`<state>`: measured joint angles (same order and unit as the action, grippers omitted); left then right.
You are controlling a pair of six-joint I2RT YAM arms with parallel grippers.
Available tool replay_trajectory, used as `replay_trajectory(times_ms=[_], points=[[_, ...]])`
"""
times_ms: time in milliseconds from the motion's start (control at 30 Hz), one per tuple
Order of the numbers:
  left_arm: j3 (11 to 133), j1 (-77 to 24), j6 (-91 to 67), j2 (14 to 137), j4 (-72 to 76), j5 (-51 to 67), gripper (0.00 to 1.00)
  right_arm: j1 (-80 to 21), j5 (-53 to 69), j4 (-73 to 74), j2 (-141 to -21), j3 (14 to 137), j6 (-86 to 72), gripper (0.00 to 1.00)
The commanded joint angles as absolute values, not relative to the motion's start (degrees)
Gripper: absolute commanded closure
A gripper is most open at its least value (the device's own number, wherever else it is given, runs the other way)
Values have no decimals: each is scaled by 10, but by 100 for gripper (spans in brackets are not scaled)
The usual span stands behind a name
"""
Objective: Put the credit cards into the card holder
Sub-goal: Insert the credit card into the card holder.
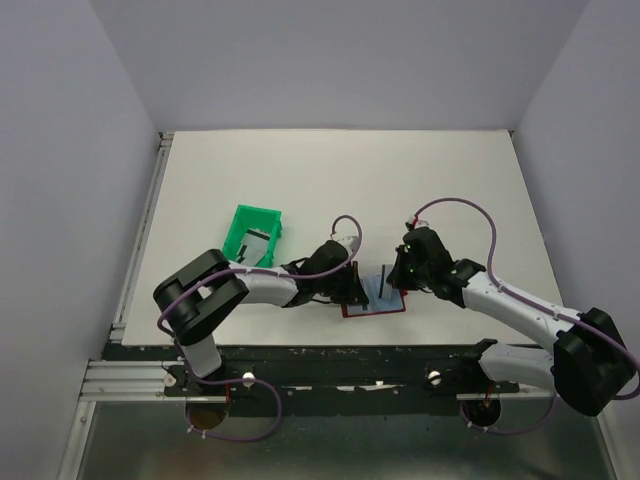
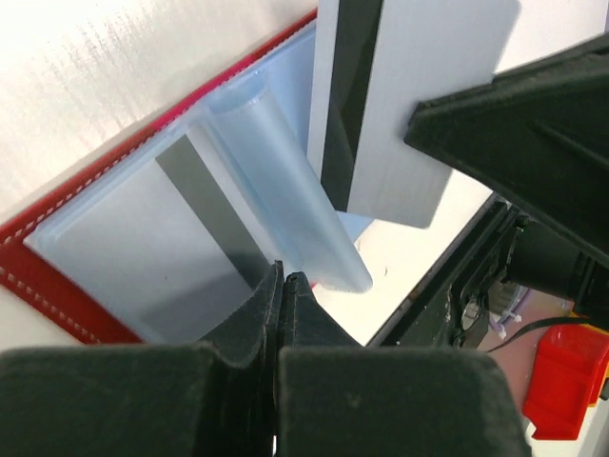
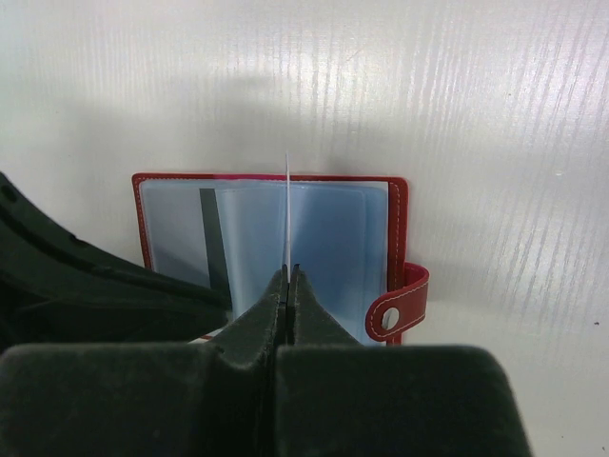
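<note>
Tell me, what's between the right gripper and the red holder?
A card, pinched by the right gripper, standing edge-on over the open holder. The left wrist view shows it best.

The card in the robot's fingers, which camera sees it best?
Left wrist: the card shows its broad face and dark stripe. Right wrist sees only its thin edge; the top camera shows a tiny sliver.
</note>
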<state>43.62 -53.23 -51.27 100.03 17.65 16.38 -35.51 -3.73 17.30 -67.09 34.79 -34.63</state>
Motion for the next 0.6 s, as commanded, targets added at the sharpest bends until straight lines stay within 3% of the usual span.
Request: replay_trajectory(times_ms=[0,233,567], points=[[423,-533,-509,940,135,132,100,-354,-41,172,-679,337,-346,99],[432,-534,-497,884,97,99,100,-353,-45,171,-684,337,-344,99],[515,-545,-476,968,103,110,100,-354,-44,170,-683,331,-346,100]])
